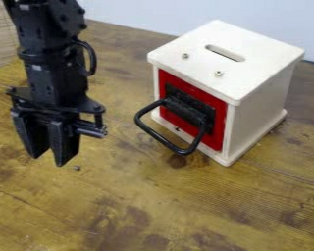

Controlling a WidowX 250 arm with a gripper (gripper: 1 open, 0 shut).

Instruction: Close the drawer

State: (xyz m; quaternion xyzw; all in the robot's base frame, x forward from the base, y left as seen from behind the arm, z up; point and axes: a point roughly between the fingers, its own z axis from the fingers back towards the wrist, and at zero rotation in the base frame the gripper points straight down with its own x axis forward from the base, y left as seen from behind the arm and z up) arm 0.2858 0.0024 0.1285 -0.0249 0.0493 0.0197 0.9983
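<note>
A white box (241,61) stands on the wooden table (186,211) at the right. Its red drawer front (177,78) faces left and toward me and looks about flush with the white frame. A black loop handle (164,136) sticks out from the drawer, low over the table. My gripper (46,149) hangs from the black arm at the left, fingers pointing down just above the table and standing apart with nothing between them. It is well clear of the handle, to its left.
A slot (226,52) and two small screws are on the box's top. A pale woven surface (0,39) borders the table at the far left.
</note>
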